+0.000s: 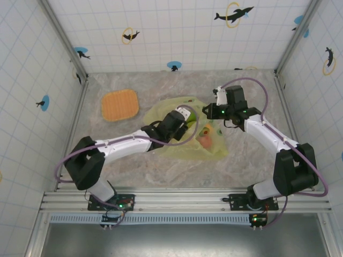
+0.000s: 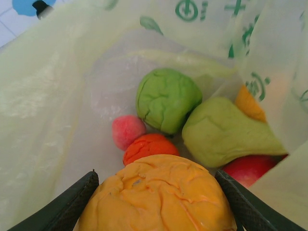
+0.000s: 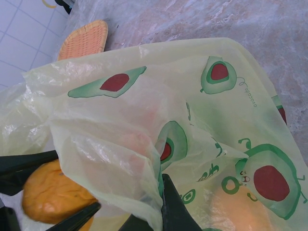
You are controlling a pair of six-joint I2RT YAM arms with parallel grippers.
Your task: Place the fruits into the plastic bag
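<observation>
Orange fruit [image 2: 156, 192] sitting pinched in left claw [image 2: 156, 214] inside bag [image 2: 48, 120]; right claw [image 3: 153, 219] gripping bag rim; fruits [image 2: 166, 98] lying ahead.

Small green word "avocado", printed sideways, on the plastic bag [image 3: 202, 130]

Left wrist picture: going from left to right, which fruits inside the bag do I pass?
First the small pink fruit, then the round green fruit, then the pear-shaped green fruit.
</observation>
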